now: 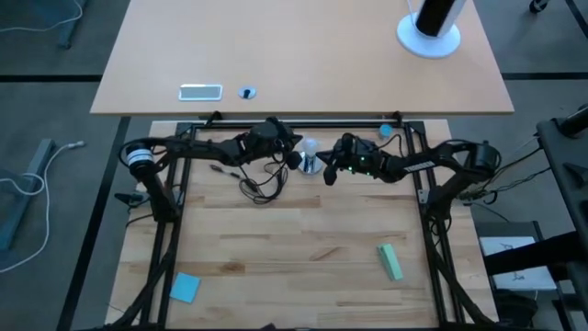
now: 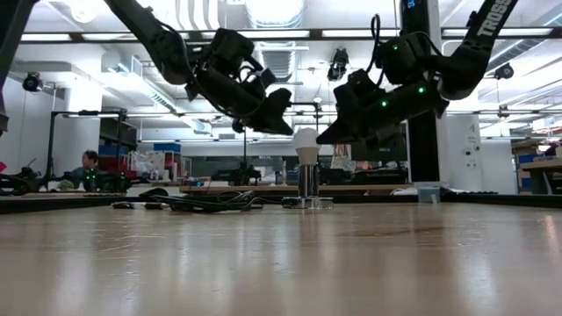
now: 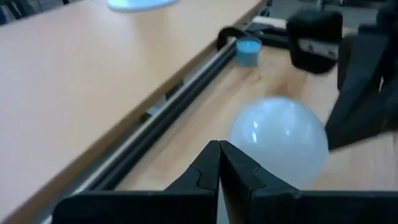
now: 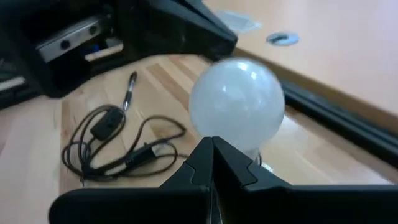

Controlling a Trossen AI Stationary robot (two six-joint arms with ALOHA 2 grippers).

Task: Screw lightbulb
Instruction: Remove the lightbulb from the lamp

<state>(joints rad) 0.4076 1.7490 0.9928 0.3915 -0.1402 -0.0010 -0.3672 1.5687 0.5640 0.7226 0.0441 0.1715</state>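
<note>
The frosted-white lightbulb (image 2: 306, 140) stands upright with its base in the round silver socket (image 2: 307, 180), near the table's far edge (image 1: 310, 149). My left gripper (image 2: 288, 129) is shut and hangs just left of the bulb's globe; in the left wrist view (image 3: 219, 149) its tips overlap the bulb's lower left part. My right gripper (image 2: 321, 138) is shut and stands just right of the globe; in the right wrist view (image 4: 211, 144) its tips overlap the bulb's lower part (image 4: 236, 102). My right gripper's shut fingertips (image 4: 200, 149) point slantingly down at the lower side of the bulb's globe (image 4: 230, 140) from the table's right. I cannot tell whether they touch it. The bulb stands upright in the socket.
The socket's black cord (image 1: 262, 179) lies coiled left of it, with a pen (image 4: 130, 87) beside it. A small blue cap (image 3: 249, 51) stands by the far rail. A blue note (image 1: 185, 287) and a green block (image 1: 390, 261) lie near the front.
</note>
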